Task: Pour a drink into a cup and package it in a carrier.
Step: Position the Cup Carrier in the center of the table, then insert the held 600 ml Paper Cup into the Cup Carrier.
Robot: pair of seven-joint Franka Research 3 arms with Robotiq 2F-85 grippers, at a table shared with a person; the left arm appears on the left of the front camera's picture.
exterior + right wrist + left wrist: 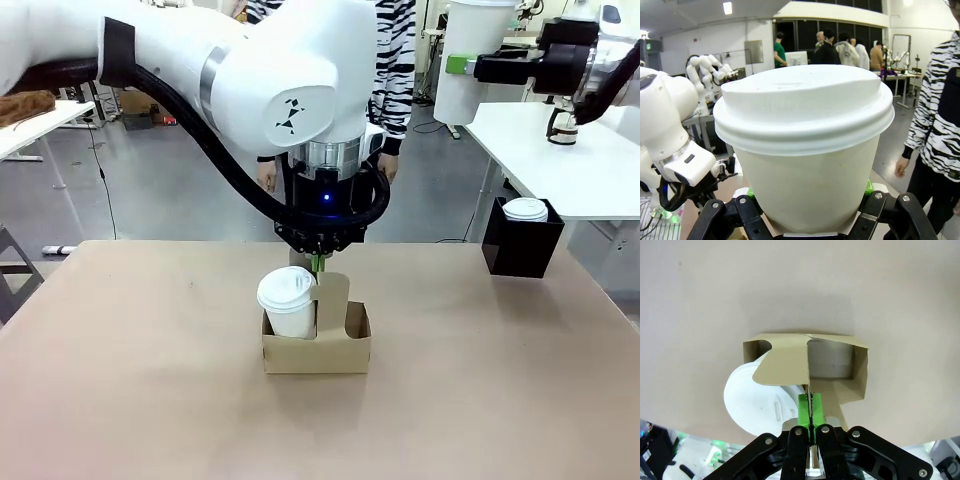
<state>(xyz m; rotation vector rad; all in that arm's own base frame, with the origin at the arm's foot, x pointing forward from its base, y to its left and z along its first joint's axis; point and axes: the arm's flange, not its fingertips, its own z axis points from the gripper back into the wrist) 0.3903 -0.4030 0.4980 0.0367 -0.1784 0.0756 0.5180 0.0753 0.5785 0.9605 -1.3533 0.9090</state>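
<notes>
Packing step: the left gripper [318, 262] pinches the top of the carrier [316, 350], with one lidded cup [287, 300] seated just beside those jaws (lid up, long axis vertical). The right gripper [807, 200] clamps a second cup [805, 125], also upright. Next, I judge, that cup needs to be carried sideways over, then lowered into, the empty slot [352, 322] on the jaws' other side.

The table [130, 400] has a tan, matte top. Two items rest directly on it. The brown cardboard carrier [316, 352] stands near the middle, base flat on the surface. The black square box [518, 256] stands at the far right corner, well apart from the carrier
</notes>
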